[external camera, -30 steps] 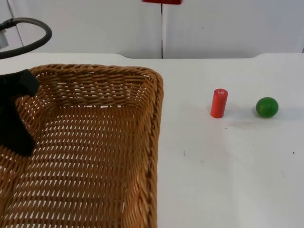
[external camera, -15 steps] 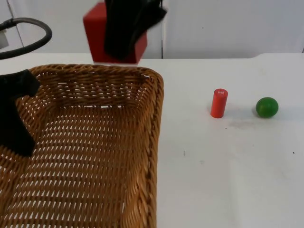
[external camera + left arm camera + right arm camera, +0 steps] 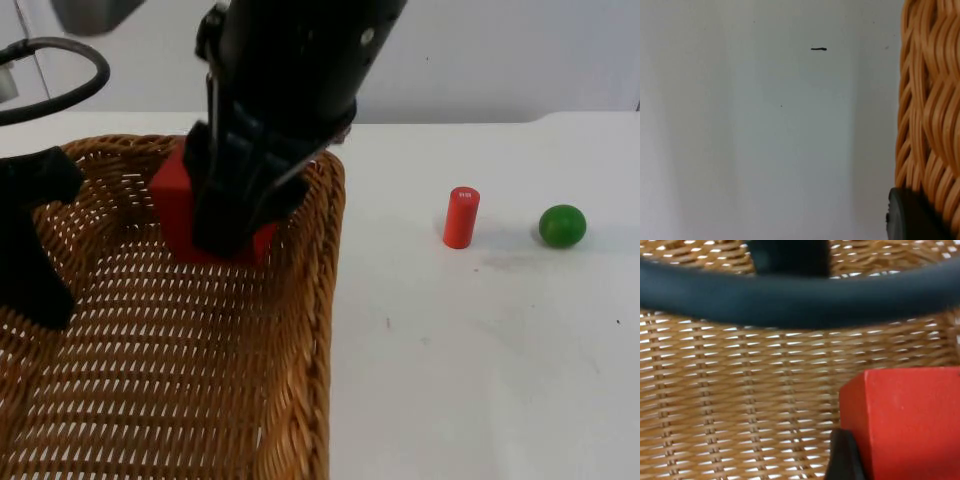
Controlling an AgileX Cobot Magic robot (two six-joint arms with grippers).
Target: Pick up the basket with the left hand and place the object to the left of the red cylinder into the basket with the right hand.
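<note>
Block held over the basket, cylinder and ball off to the right

The right gripper [image 3: 235, 215] holds the block [image 3: 172, 205] inside the wicker basket [image 3: 325, 300], whose left side the left gripper [image 3: 35, 270] grips; right of the basket stands the cylinder [image 3: 461, 217], with the ball [image 3: 562, 226] farther right on the table [image 3: 480, 370].

Your right gripper [image 3: 225, 215] hangs low over the table's left part, fingers clamped; your left gripper [image 3: 30, 270] grips at the left edge.

Right pincer [image 3: 228, 235] holds red block [image 3: 172, 205] over basket [image 3: 325, 300].
</note>
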